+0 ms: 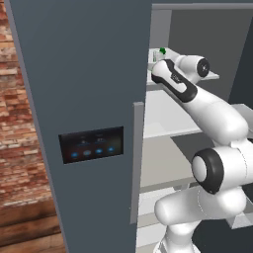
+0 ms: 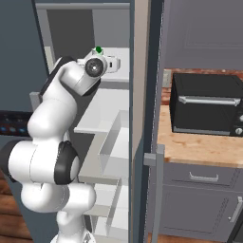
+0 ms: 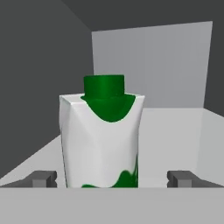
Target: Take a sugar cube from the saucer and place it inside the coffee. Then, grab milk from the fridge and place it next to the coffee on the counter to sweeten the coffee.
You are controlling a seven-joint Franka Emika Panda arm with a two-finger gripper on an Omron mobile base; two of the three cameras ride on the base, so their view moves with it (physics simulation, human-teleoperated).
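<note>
Upper centre of the left base view, the arm (image 1: 207,113) reaches past the open fridge (image 1: 84,99) door, whose dark panel (image 1: 92,145) of blue lights and grey handle (image 1: 137,163) fill the left half of the frame. White shelves (image 1: 163,118) step down behind the arm; the green cap and white upper part of the milk (image 1: 161,52) peek above the wrist on the top shelf. From the right base view the milk (image 2: 98,50) is again mostly hidden by the arm's last joint, and the fridge's side wall (image 2: 141,95) splits the frame; right of it a black oven (image 2: 206,104) sits on the wood-grain surface (image 2: 199,147) over grey cabinets (image 2: 199,204).

Centre of the hand view, the milk (image 3: 101,138) stands upright on the shelf: a white carton with a green cap, a green patch below it and green marks at the base. The tool (image 3: 111,178) is spread to its full width, one fingertip (image 3: 43,178) at lower left and the other at lower right, the carton between them with clear gaps on both sides. It holds nothing.
</note>
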